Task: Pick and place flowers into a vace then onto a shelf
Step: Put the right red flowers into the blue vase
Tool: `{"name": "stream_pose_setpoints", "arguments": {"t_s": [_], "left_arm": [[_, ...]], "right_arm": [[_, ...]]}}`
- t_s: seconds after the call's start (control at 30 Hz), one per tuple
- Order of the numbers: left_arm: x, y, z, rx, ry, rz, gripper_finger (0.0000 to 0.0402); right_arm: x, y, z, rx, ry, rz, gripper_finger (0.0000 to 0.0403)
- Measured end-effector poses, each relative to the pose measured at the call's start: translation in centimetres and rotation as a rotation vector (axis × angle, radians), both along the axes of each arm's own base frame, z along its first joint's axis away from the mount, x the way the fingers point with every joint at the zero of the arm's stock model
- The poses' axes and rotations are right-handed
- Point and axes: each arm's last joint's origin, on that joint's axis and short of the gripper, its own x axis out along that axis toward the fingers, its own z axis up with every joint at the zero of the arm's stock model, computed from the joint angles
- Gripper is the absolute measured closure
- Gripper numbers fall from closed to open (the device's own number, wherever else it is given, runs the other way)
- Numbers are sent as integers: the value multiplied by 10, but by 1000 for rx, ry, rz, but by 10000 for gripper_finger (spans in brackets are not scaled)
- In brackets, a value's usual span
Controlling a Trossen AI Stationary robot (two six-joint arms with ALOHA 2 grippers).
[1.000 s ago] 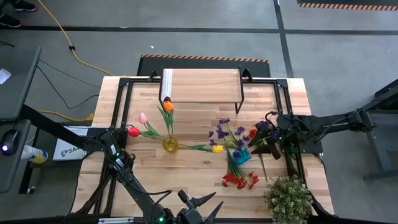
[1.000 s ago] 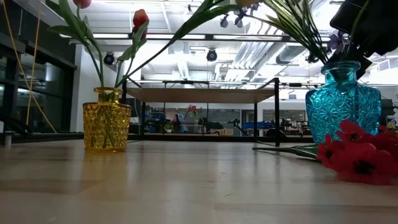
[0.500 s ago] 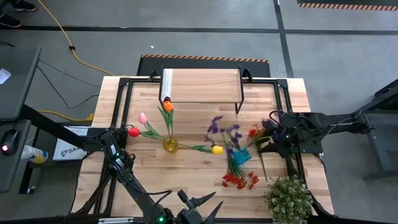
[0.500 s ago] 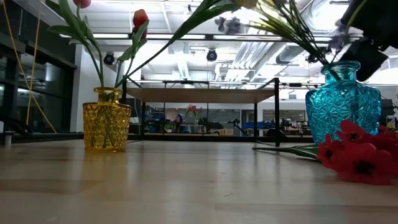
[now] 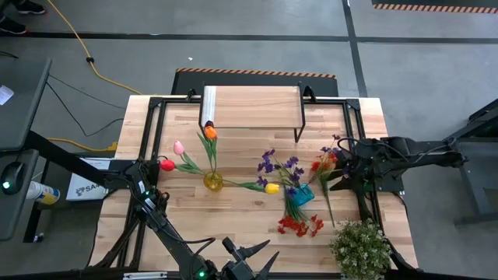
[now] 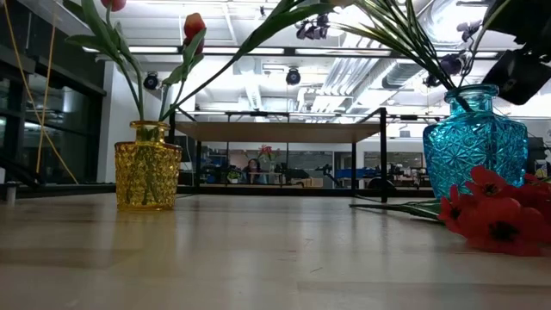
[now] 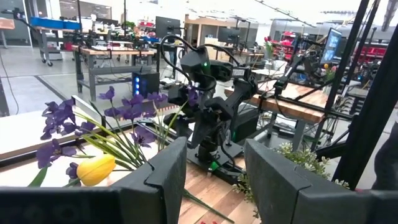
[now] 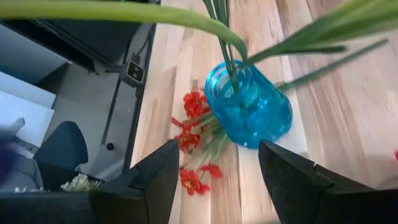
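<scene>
A blue glass vase (image 5: 302, 194) stands on the table with purple sprays (image 5: 280, 165) in it. My right gripper (image 5: 338, 173) hovers open just to its right, and the vase (image 8: 249, 106) shows below between the fingers. A red spray (image 5: 299, 225) lies on the table in front of the vase. A red-orange spray (image 5: 321, 163) lies beside the right gripper. The yellow vase (image 5: 213, 181) holds pink, red, orange and yellow tulips. The shelf (image 5: 253, 109) stands at the far side. My left gripper (image 5: 250, 255) waits open at the near edge.
A bushy potted plant (image 5: 359, 247) stands at the near right corner, close under the right arm. Black frame bars run along the table's left and right sides. Bare wood lies between the two vases and in front of the yellow vase (image 6: 148, 164).
My right gripper has drawn back from above the blue vase toward the table's right edge. The purple sprays swung about in the vase and now stand in it, leaning left.
</scene>
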Motion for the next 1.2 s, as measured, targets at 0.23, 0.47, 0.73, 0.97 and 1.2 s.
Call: {"name": "stream_pose_setpoints", "arguments": {"t_s": [0.23,0.47,0.73,0.97,1.2], "left_arm": [[0,0,0,0,0,0,206],[0,0,0,0,0,0,206],[0,0,0,0,0,-1,206],[0,0,0,-2,-2,-1,206],[0,0,0,-3,0,6,206]], "right_arm": [[-17,-1,16,13,124,-22,192],[-41,-3,24,66,353,-92,198],[-38,-4,20,165,426,-226,199],[-31,-6,20,193,449,-396,194],[-19,-5,15,155,528,-385,198]]}}
